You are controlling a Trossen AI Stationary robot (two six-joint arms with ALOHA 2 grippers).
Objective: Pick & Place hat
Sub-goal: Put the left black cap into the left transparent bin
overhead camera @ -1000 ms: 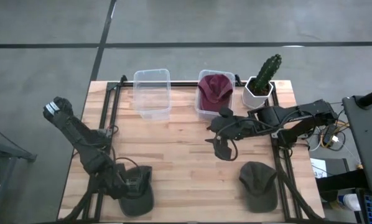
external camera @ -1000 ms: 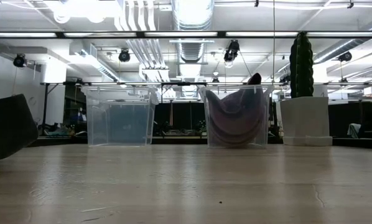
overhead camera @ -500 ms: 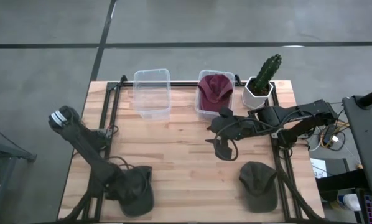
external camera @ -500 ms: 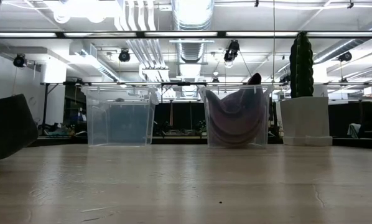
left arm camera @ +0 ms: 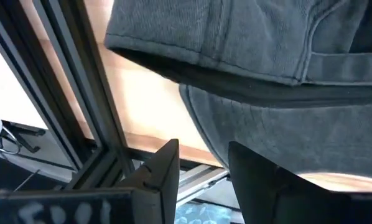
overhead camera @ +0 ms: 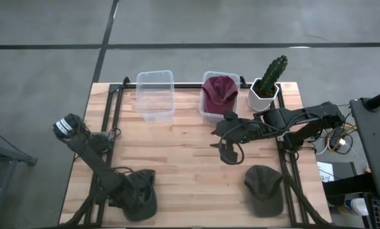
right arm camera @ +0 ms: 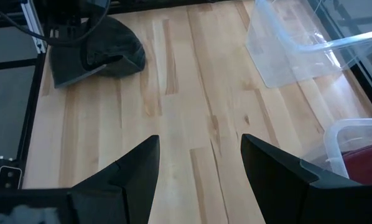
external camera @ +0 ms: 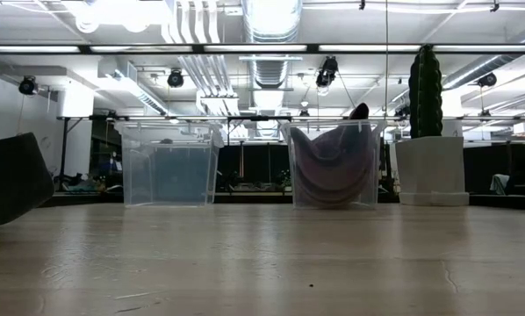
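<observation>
A dark grey cap (overhead camera: 142,196) lies flat at the table's near-left corner. My left gripper (overhead camera: 128,194) is down at it, open. In the left wrist view its fingers (left arm camera: 164,177) straddle the edge of the cap's brim (left arm camera: 273,130), with the crown (left arm camera: 236,31) beyond. A second dark cap (overhead camera: 264,189) lies flat near the near-right corner. A maroon cap (overhead camera: 219,92) sits in the right clear bin (overhead camera: 206,113). My right gripper (overhead camera: 227,151) hovers open over the table's middle right, apart from all caps. My left gripper comes low at the grey cap's brim edge (left arm camera: 201,118) from the table's near-left side, one finger on either side of it. I cannot tell whether the fingers touch the cloth.
An empty clear bin (overhead camera: 156,95) stands at the far edge beside the bin with the maroon cap. A potted cactus (overhead camera: 269,81) stands at the far right. Black frame rails (overhead camera: 110,121) run along the left and right sides. Bare wood (overhead camera: 177,152) lies between the arms.
My left arm has folded lower and its gripper has sunk toward the grey cap at the near-left corner. The cap has stayed where it was.
</observation>
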